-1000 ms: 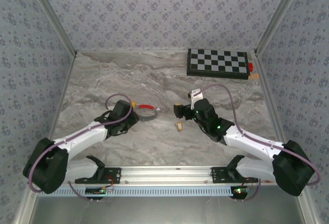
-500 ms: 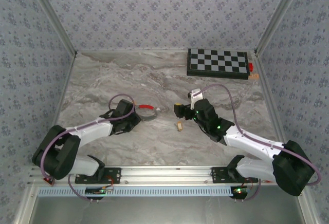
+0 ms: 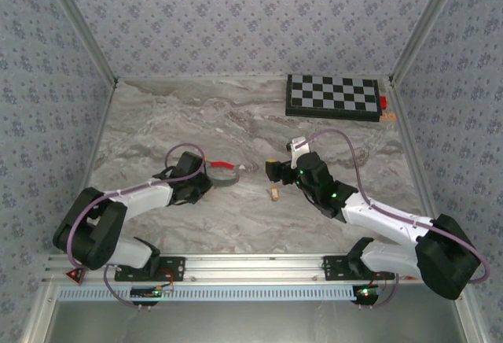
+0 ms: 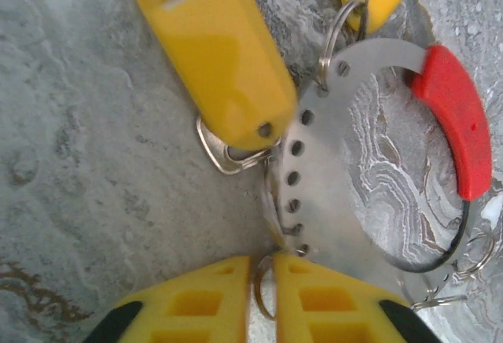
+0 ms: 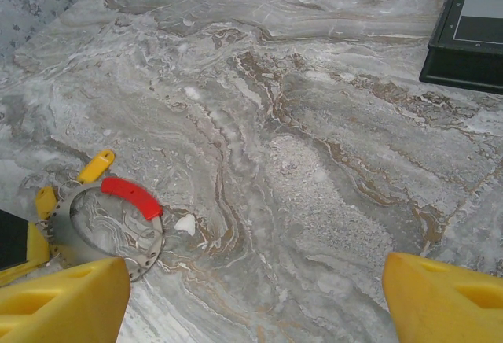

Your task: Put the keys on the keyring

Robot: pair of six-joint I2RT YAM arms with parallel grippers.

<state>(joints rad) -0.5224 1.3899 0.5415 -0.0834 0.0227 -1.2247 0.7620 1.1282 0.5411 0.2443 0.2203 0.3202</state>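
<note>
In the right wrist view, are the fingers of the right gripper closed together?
No, the right gripper is open: its two yellow fingertips sit at opposite lower corners with bare table between them.

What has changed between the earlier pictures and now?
The left arm's rear links swung right in the top view, while the left tool stayed at the keyring, closed on its edge. The right tool, the tan key and the chessboard kept their places.
</note>
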